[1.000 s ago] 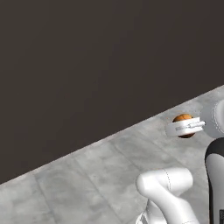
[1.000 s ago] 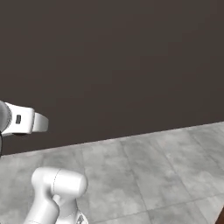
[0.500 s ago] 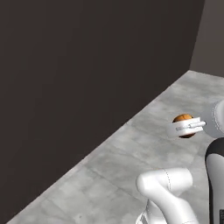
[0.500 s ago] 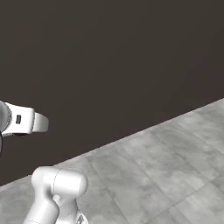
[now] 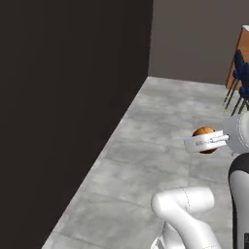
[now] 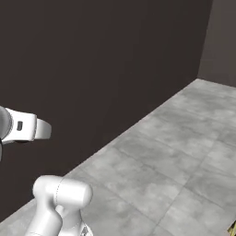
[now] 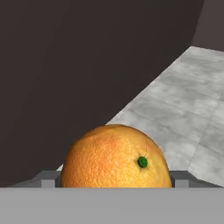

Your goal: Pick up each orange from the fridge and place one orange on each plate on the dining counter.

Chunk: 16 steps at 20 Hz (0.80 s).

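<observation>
My gripper (image 5: 205,142) is shut on a bright orange (image 5: 204,138), carried above the grey tiled floor. In the hand view the orange (image 7: 114,157) sits close up between the two grey fingertips (image 7: 48,178), its green stem spot facing the camera. A brown wooden side of the dining counter (image 5: 239,51) with dark blue stools (image 5: 241,80) peeks in at the far right of the left base view. The fridge, the plates and the other orange are out of view.
A tall dark wall (image 5: 68,97) runs along the left and meets a grey wall (image 5: 194,34) at a far corner. Grey tiled floor (image 6: 184,152) stretches ahead and to the right.
The whole picture has shifted, so the camera has moved with the base. The dark wall slid left, and more floor, the far corner and the stools came into view. The orange stays gripped.
</observation>
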Motion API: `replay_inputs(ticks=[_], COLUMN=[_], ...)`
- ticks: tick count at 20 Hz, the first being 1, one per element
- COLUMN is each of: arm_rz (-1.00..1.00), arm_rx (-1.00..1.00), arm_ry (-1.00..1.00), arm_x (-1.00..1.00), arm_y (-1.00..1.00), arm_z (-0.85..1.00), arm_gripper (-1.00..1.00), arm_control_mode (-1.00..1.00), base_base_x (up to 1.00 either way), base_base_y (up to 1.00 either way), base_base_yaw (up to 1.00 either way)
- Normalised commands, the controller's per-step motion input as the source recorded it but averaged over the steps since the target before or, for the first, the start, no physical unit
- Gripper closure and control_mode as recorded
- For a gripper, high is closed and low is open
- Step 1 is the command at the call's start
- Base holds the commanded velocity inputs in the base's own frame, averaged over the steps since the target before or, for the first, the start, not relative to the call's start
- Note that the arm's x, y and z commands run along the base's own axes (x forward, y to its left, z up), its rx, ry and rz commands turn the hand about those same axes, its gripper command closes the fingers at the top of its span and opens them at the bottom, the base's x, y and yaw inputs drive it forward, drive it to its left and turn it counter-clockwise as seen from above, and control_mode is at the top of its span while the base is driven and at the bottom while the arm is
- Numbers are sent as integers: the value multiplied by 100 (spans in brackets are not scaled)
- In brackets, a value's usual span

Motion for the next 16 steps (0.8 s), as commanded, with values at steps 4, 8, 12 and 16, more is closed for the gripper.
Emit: replay_inputs(ticks=[4, 8, 12, 16], arm_rz=[0, 0, 0, 0], arm_rx=[0, 0, 0, 0], arm_ry=[0, 0, 0, 0], arm_x=[0, 0, 0, 0], arm_y=[0, 0, 0, 0], arm_z=[0, 0, 0, 0], arm_gripper=[100, 100, 100, 100], arm_control_mode=[100, 100, 100, 100], base_base_x=[100, 100, 100, 100], base_base_y=[10, 8, 0, 9], base_base_yaw=[-55, -53, -49, -49])
